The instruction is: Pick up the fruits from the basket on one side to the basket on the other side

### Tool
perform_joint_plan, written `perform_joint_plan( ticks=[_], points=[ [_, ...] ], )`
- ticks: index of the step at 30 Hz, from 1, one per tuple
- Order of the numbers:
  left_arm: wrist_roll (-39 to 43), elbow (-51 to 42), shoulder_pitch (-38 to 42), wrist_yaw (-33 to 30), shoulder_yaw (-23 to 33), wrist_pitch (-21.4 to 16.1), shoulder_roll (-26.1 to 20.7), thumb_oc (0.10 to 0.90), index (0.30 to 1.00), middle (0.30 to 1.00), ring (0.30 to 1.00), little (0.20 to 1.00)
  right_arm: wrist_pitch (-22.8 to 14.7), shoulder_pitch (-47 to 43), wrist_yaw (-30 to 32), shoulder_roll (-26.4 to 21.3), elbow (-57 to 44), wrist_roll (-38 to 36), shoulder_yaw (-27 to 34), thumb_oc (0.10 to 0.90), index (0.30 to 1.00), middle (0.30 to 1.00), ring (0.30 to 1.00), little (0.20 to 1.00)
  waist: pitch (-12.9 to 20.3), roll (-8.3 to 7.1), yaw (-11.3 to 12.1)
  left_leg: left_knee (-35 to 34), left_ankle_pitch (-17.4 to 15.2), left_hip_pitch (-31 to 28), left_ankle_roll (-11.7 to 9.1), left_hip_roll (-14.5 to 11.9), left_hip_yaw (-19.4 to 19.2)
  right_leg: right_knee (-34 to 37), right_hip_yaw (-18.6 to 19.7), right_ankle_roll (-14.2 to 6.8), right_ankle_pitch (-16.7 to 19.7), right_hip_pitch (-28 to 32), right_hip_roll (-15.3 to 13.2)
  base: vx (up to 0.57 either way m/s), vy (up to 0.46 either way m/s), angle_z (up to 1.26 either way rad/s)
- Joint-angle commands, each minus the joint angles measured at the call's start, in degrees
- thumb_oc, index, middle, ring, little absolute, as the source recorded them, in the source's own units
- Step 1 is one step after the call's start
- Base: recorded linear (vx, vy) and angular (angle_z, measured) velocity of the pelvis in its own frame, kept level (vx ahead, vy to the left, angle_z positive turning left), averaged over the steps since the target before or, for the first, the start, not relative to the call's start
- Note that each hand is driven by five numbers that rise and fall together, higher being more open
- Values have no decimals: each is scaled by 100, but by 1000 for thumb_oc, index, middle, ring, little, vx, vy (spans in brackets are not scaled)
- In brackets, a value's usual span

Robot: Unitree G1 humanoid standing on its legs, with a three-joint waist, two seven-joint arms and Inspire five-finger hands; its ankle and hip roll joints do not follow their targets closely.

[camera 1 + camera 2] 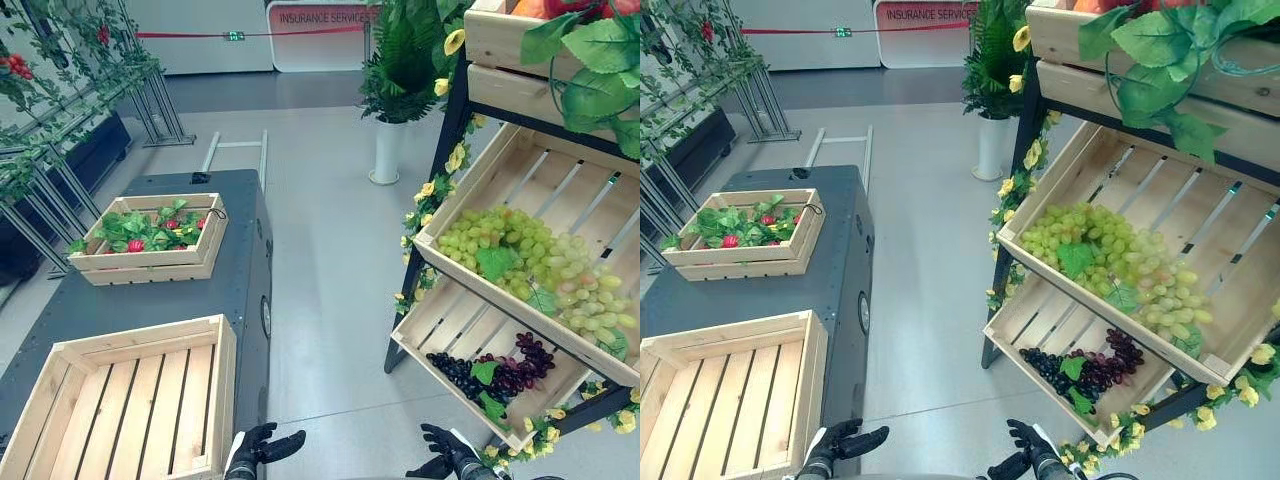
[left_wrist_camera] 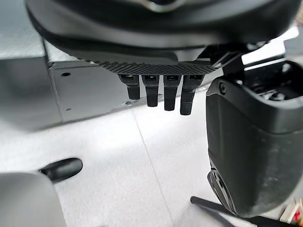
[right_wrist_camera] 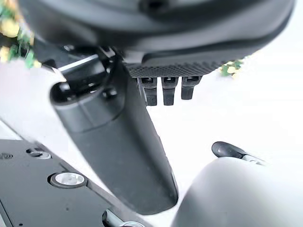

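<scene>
Both hands hang low at the bottom edge of the frame, holding nothing: the left hand [image 1: 262, 447] sits at bottom centre-left with its fingers loosely spread, and the right hand [image 1: 445, 452] at bottom centre-right looks relaxed and open too. In each wrist view the fingers point out straight with nothing between them and the thumb.

The fruit lies on the slanted rack at the right of the frame. A heap of green grapes [image 1: 520, 262] fills the middle crate [image 1: 470, 175], and a smaller cluster of dark grapes [image 1: 497, 375] rests in the lower crate [image 1: 440, 320], the nearest to the right hand. At lower left, on the dark desk [image 1: 240, 260], stands an empty wooden crate [image 1: 218, 400]; further back, at centre-left, another crate [image 1: 150, 262] holds leaves and small red fruit.

The grape bunches are probably artificial, hence light, though that is hard to confirm from here. Either way they are lumpy, floppy and likely to slip. A grip around the thick middle of a bunch, fingers under and thumb over, should hold better than pinching a leaf or single berries.
</scene>
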State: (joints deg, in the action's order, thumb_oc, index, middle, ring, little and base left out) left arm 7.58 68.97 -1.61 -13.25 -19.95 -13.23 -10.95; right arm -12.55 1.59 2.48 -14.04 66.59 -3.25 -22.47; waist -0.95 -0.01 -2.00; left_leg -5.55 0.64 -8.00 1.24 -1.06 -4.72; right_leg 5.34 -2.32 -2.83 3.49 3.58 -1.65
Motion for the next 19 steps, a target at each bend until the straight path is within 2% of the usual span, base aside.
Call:
perform_joint_plan(
  ticks=[1,4,6,19],
  points=[
    [-325,259,472,-253,-183,83,87,800,900,900,900,900,-547,-410,48,192,86,-199,182,800,900,900,900,900,-194,-37,97,125,-460,5,250,436,302,-278,-129,115,-444,274,161,0,0,0],
    [-307,347,464,-351,-172,320,61,800,900,900,900,900,-580,-410,9,206,131,-101,145,800,900,900,900,900,-194,-23,125,115,-442,4,247,462,381,-260,-182,123,-459,302,152,26,5,3],
    [-265,395,446,-370,-130,331,56,800,900,900,900,900,-581,-421,-30,214,167,-38,139,800,900,900,900,900,-192,-19,150,96,-431,-5,245,470,414,-240,-218,125,-464,326,145,30,6,5],
    [-77,327,491,-73,-139,-55,94,800,900,900,900,900,-486,-473,5,277,269,-94,111,800,900,900,900,900,-264,-39,341,55,-358,37,219,505,611,-179,-506,126,-468,378,97,2,1,12]
  ],
)
